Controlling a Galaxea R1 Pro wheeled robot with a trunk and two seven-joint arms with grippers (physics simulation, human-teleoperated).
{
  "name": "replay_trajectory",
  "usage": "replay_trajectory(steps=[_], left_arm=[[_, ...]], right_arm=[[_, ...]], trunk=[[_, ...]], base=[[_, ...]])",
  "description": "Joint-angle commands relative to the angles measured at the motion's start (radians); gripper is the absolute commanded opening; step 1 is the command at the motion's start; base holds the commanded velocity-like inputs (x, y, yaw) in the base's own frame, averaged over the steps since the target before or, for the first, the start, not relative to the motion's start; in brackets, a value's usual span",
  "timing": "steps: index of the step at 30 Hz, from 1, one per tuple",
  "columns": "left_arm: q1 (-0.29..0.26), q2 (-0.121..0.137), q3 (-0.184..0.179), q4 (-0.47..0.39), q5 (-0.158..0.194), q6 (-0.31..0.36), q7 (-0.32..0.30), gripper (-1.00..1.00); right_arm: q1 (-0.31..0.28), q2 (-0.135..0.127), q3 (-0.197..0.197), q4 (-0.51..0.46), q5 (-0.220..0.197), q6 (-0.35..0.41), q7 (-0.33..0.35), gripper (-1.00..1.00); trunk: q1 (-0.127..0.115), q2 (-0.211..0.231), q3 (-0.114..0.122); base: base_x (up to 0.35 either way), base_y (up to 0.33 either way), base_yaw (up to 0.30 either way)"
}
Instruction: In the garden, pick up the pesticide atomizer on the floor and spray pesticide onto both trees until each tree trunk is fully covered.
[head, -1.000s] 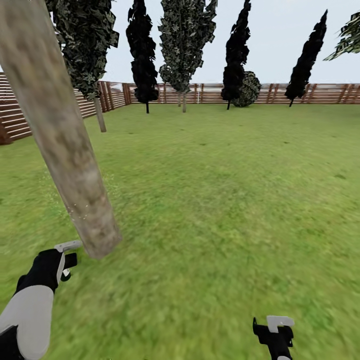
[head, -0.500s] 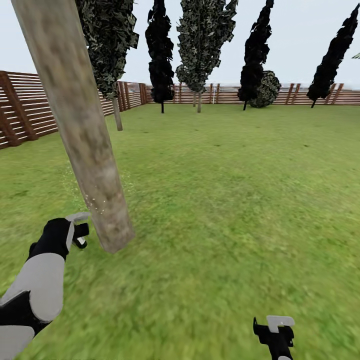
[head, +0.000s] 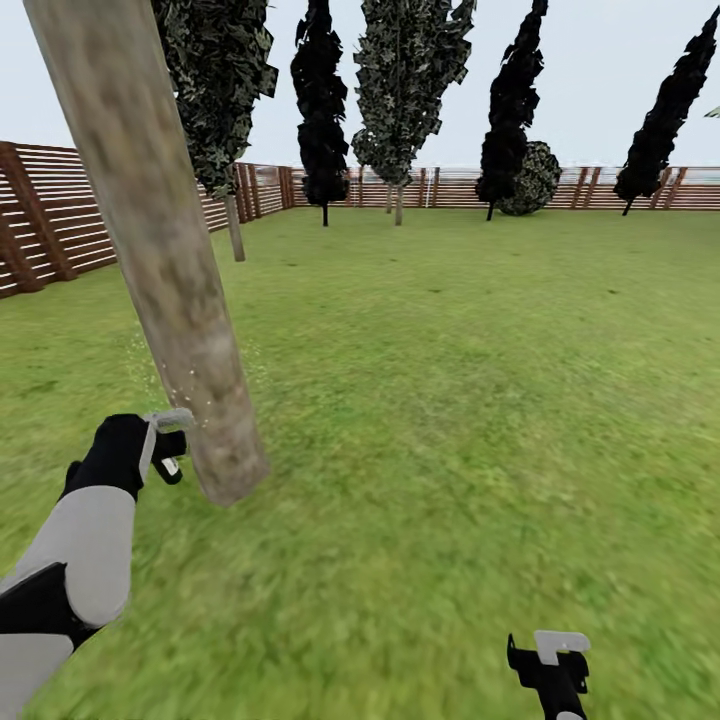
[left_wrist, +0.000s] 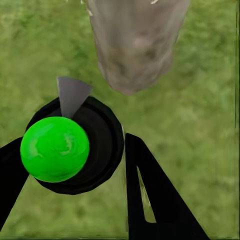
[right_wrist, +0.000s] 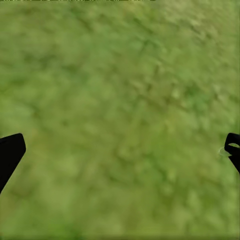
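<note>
In the head view, the left gripper (head: 165, 440) held the pesticide atomizer (head: 168, 420) just beside the base of the tree trunk (head: 160, 250), its grey nozzle aimed at the bark; the trunk's long axis leaned away and to the left. The right gripper (head: 548, 665) hung low over the lawn (head: 450, 400). In the left wrist view, the fingers (left_wrist: 150, 195) pinched the atomizer's black body with its green cap, nozzle pointing beyond the fingertips at the trunk. In the right wrist view, the fingers (right_wrist: 10, 152) stood spread wide over grass.
</note>
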Motion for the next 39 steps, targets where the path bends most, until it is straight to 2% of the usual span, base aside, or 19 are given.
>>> replay_trajectory(steps=[1,3,7,8,9,10,27,39], left_arm=[[-0.008,0.007,0.004,-0.002,-0.011,0.02,-0.028,-1.0],[-0.013,0.027,0.003,-0.006,-0.014,0.034,-0.056,-1.0],[-0.006,0.029,0.002,-0.09,-0.015,0.037,-0.06,-1.0],[-0.005,0.029,-0.008,-0.1,-0.015,0.038,-0.06,-1.0],[-0.004,0.028,-0.031,-0.102,-0.015,0.038,-0.06,-1.0],[-0.005,0.029,-0.037,-0.102,-0.015,0.038,-0.06,-1.0],[-0.003,0.032,-0.039,-0.103,-0.015,0.055,-0.06,-1.0],[0.002,0.03,-0.043,-0.102,-0.015,0.052,-0.057,-1.0]], right_arm=[[-0.001,0.0,-0.007,0.001,0.011,-0.003,-0.003,1.0],[-0.001,0.0,-0.007,0.001,0.011,-0.003,-0.004,1.0],[-0.001,-0.001,-0.007,0.002,0.011,-0.003,-0.003,1.0],[-0.001,-0.002,-0.007,0.003,0.011,-0.003,-0.005,1.0],[-0.001,-0.003,-0.007,0.003,0.011,-0.003,-0.005,1.0],[-0.001,-0.003,-0.007,0.003,0.011,-0.003,-0.004,1.0],[-0.001,0.0,-0.006,0.003,0.011,-0.003,-0.003,1.0],[-0.001,0.0,-0.006,0.003,0.011,-0.003,-0.003,1.0]], trunk=[[0.0,0.0,-0.001],[0.0,0.0,-0.001],[0.0,0.0,-0.001],[0.0,0.0,-0.001],[0.0,0.0,-0.001],[0.0,0.0,-0.001],[0.0,0.0,-0.001],[0.0,0.0,-0.001]], base=[[0.0,0.0,0.133],[0.0,0.0,0.243],[0.0,0.0,0.161],[0.151,-0.102,0.007],[0.216,-0.164,0.001],[0.201,-0.196,0.0],[0.02,-0.267,0.003],[0.0,-0.273,0.243]])
